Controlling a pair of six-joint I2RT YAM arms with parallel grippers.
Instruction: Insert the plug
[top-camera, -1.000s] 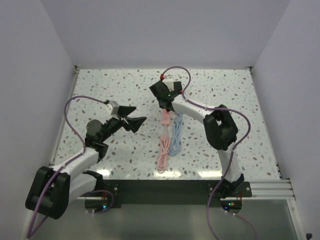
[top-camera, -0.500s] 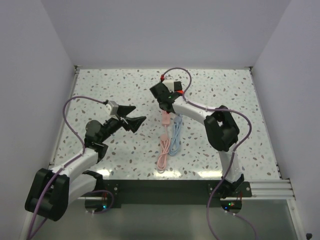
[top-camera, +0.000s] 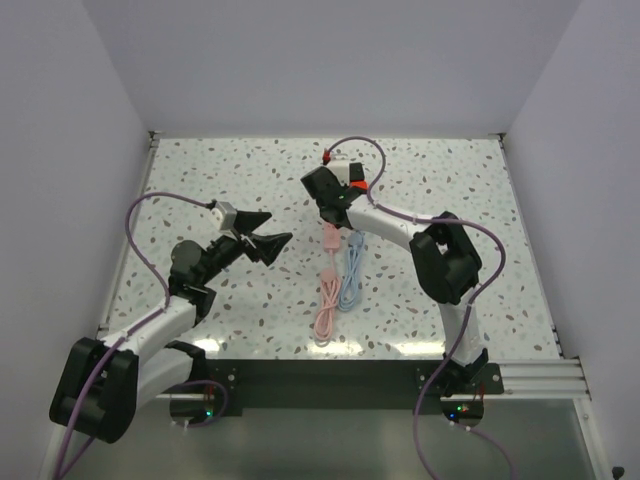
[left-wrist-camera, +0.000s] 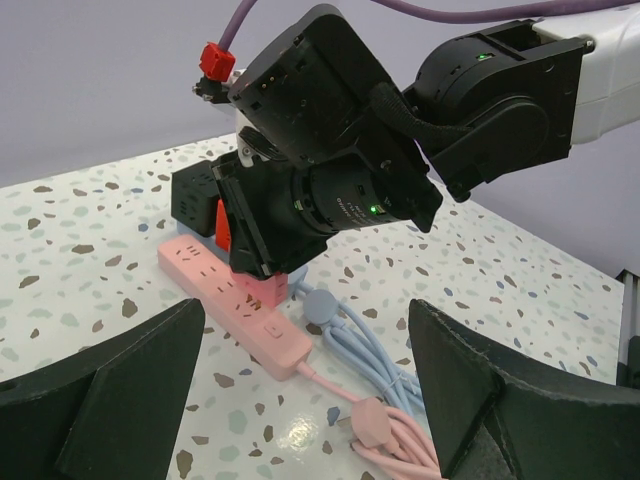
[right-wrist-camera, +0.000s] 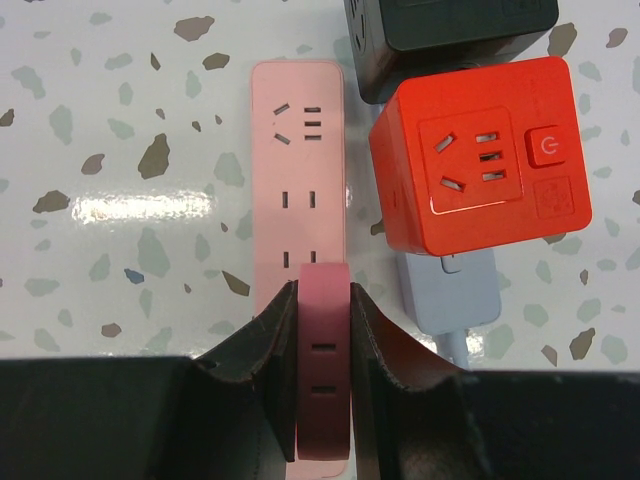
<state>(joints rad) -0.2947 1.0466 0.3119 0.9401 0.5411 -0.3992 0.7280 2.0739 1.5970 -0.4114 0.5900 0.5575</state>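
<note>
Terrazzo table (top-camera: 200, 170) with the plug-insertion work near its middle, well apart from every edge. The right gripper (right-wrist-camera: 322, 300) points down over the pink power strip (right-wrist-camera: 298, 160), its fingers pressed against the two sides of a pink plug (right-wrist-camera: 322, 370). The plug sits in line with the strip's near end and, in the left wrist view, appears to rest on the strip's top face. Whether its pins have entered a socket cannot be told. The left gripper (top-camera: 278, 228) hovers just left of the table's middle, jaws spread wide and holding nothing, so nothing steadies the strip. A red socket cube (right-wrist-camera: 480, 165) lies just beside the strip on its right, with a black socket cube (right-wrist-camera: 450, 30) beyond it and a pale-blue strip (right-wrist-camera: 455, 295) close to the right finger. Pink and blue cords (top-camera: 338, 290) trail toward the near edge. Probable hazards are these: pins offset from the slots would jam under downward force and tilt the plug in the grasp; the unheld strip could slide or pivot; the outer finger could nudge the pale-blue strip or the red cube.
</note>
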